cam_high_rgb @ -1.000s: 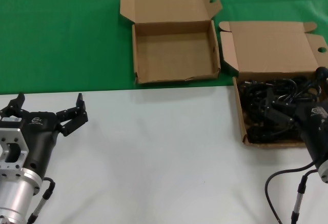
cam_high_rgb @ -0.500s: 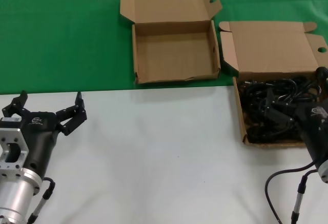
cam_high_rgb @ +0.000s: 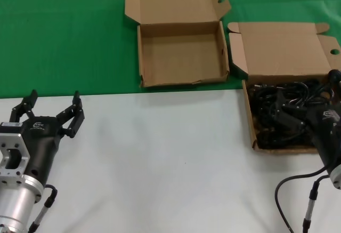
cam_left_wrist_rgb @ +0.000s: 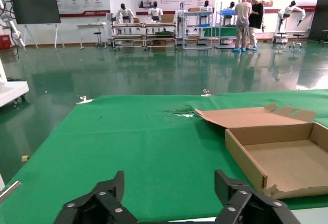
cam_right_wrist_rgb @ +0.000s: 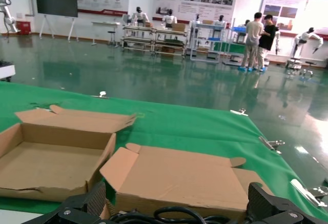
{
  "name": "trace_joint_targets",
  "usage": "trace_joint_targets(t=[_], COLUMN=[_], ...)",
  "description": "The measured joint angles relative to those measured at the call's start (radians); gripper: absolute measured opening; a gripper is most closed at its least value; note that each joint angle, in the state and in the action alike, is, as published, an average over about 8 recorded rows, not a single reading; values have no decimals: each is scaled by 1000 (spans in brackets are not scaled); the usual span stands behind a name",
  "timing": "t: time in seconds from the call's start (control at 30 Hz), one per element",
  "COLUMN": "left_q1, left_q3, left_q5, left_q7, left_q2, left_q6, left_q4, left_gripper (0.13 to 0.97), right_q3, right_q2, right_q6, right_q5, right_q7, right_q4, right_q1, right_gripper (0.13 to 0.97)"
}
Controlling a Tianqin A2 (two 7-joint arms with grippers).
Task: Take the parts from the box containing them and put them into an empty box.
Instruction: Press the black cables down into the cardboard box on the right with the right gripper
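Green cloth (cam_high_rgb: 64, 35) covers the far half of the tabletop (cam_high_rgb: 160, 158); the near half is bare white. Wrist views show a glossy hall floor behind, with shelving racks, wall posters and two people standing in the distance.

Empty box (cam_high_rgb: 181, 57): nearly square cardboard tray on the green cloth, lid folded back flat behind it, oval hole in the lid's right flap. Bare inside. Also seen in the left wrist view (cam_left_wrist_rgb: 287, 157) and the right wrist view (cam_right_wrist_rgb: 46, 157).

Box containing the parts (cam_high_rgb: 282, 57): the wider mailer, just to the right of the empty one, its tray straddling the green-white edge. Broad lid leaning back, round hole at its right edge. Lid fills the middle of the right wrist view (cam_right_wrist_rgb: 189, 180).

Parts (cam_high_rgb: 287, 97): tangle of thin black power cords, all inside the wider tray; individual bundles cannot be separated by eye.

Right end effector (cam_high_rgb: 290, 117): above the wider tray over the cords, fingers spread wide, nothing visibly gripped. Both fingertips frame the lower corners of the right wrist view, well apart.

Left end effector (cam_high_rgb: 52, 107): over the white tabletop at near left, well apart from both boxes, fingers moderately spread, holding nothing.
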Motion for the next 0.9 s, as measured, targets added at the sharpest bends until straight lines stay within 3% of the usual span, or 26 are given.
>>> trace_joint_targets(t=[0.17, 0.43, 0.73, 0.9], left_q1=[0, 0, 0, 0], left_q3=[0, 0, 0, 0], left_q5=[0, 0, 0, 0], left_q7=[0, 0, 0, 0], left_q2=[0, 0, 0, 0], left_q6=[0, 0, 0, 0], left_q4=[0, 0, 0, 0], left_gripper=[614, 399, 247, 236], right_q3=[-42, -77, -115, -149], right_q2=[44, 143, 306, 383], right_q6=[4, -73, -313, -487], right_q5=[17, 25, 2, -13], right_q7=[16, 36, 28, -26], right_q4=[-9, -51, -152, -239], right_q1=[10, 58, 197, 316], right_gripper=[966, 966, 966, 966])
